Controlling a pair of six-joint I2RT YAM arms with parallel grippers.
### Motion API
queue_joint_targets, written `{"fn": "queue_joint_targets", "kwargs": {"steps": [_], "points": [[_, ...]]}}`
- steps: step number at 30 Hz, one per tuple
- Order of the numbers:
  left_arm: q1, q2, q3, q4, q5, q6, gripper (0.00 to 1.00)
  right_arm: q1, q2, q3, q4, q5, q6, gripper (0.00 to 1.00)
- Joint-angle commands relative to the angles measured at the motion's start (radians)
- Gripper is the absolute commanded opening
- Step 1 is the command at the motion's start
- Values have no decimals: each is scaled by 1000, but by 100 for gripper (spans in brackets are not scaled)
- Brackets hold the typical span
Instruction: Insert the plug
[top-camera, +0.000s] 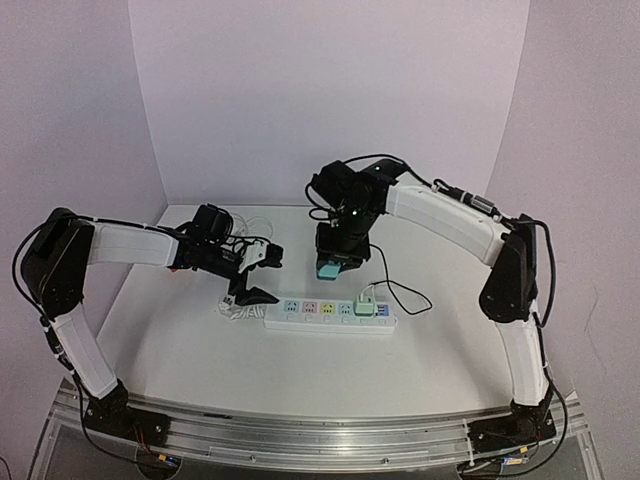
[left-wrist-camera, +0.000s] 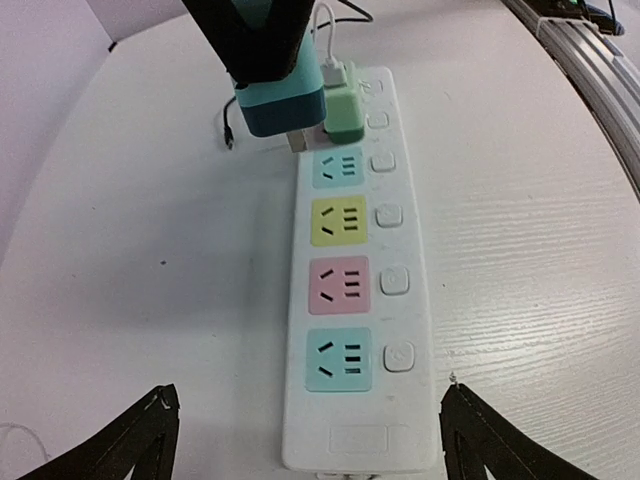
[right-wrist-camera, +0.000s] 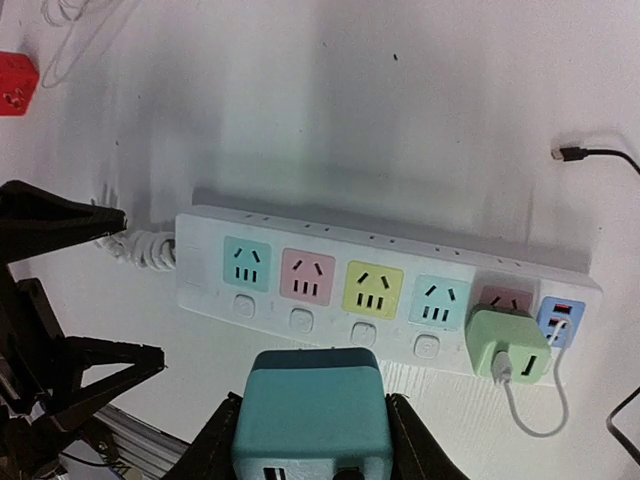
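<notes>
The near half of the desk (top-camera: 200, 360) lies open in front of the strip (top-camera: 320, 324), whose four left sockets are free while the fifth holds a green charger (right-wrist-camera: 508, 345). The left claw (left-wrist-camera: 307, 395) stands wide, straddling the strip's left end. At the strip's far edge the right claw (right-wrist-camera: 312, 445) grips the teal plug (right-wrist-camera: 310, 400), above the sockets and well left of the charger, with bare desk behind it up to the walls.

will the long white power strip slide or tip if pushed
Likely won't tip: the long white power strip lies flat on the white table. A slanted push may skid it, since the open left gripper straddles its end without clamping.
</notes>
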Motion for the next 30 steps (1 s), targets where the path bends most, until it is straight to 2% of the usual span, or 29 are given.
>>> {"fn": "queue_joint_targets", "kwargs": {"steps": [1,15,30], "points": [[-30,75,-2,-62,-21,77,91,11,42,-6,-28,29,34,0],[-50,133,-27,-41,-36,93,88,16,33,-172,-15,98,36,0],[-51,126,-41,-7,-49,89,85,16,23,-244,39,162,57,0]]}}
